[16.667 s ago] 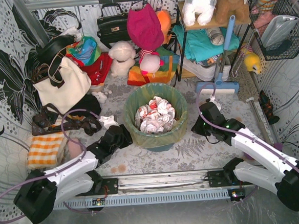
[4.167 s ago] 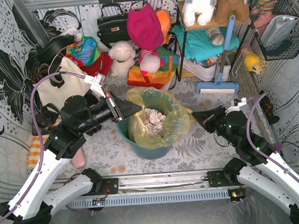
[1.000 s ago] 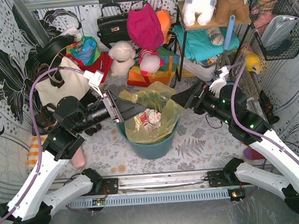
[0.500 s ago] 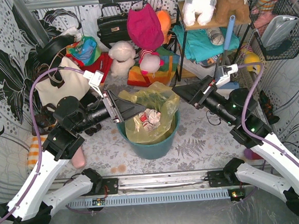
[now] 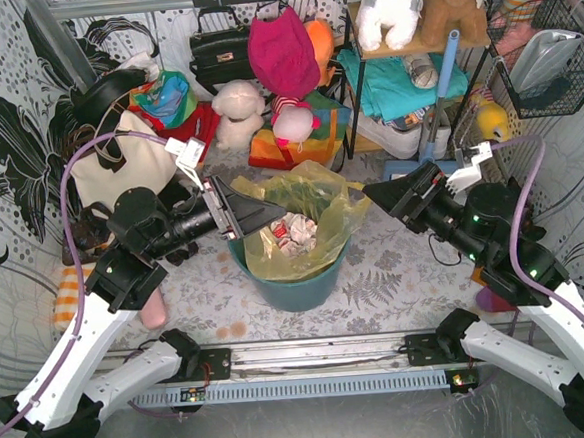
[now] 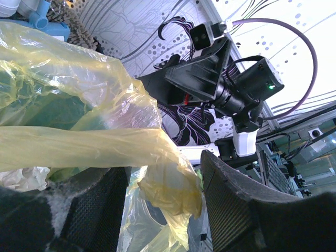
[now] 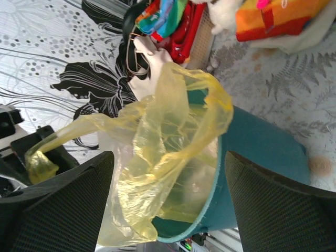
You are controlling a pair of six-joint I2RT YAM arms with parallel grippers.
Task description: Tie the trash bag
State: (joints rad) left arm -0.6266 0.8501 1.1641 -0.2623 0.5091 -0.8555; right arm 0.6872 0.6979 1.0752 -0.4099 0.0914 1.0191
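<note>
Left gripper [image 6: 164, 173]: the dark, textured fingers are spread, and a taut, twisted strand of the trash bag [image 5: 305, 193] is laid across one finger, ending in a crumpled wad in the gap. Right gripper [image 7: 169, 155]: the jaws are spread wide with nothing between them, near the bag's right edge. The thin, crinkled yellow film is seen at frame centre, rising from the round teal bin [image 5: 297, 289] over crumpled white-and-red paper [image 5: 291, 232].
</note>
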